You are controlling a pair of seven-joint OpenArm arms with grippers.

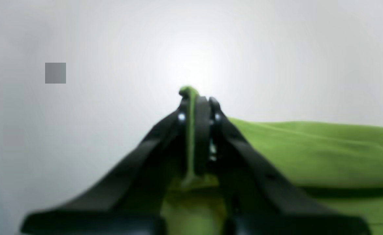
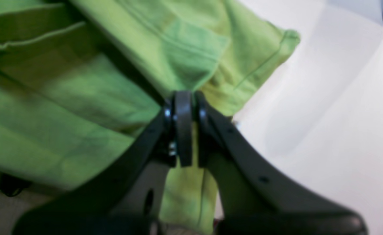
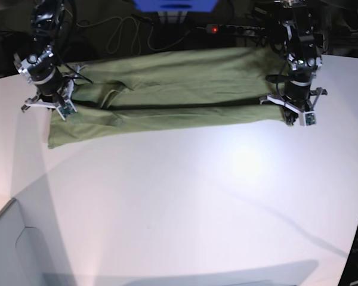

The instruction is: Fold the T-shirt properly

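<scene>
Shirt (image 3: 179, 89) spread lengthwise across the table (image 3: 185, 196). Left gripper (image 1: 196, 98) pinches one cloth edge; right gripper (image 2: 183, 98) is clamped on the opposite end.

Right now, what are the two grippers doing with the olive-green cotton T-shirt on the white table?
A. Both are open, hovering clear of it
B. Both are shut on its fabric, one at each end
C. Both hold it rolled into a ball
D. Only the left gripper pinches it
B: the left gripper and the right gripper each show green fabric pinched between shut fingers, at opposite ends of the olive-green cotton T-shirt stretched across the white table.
</scene>
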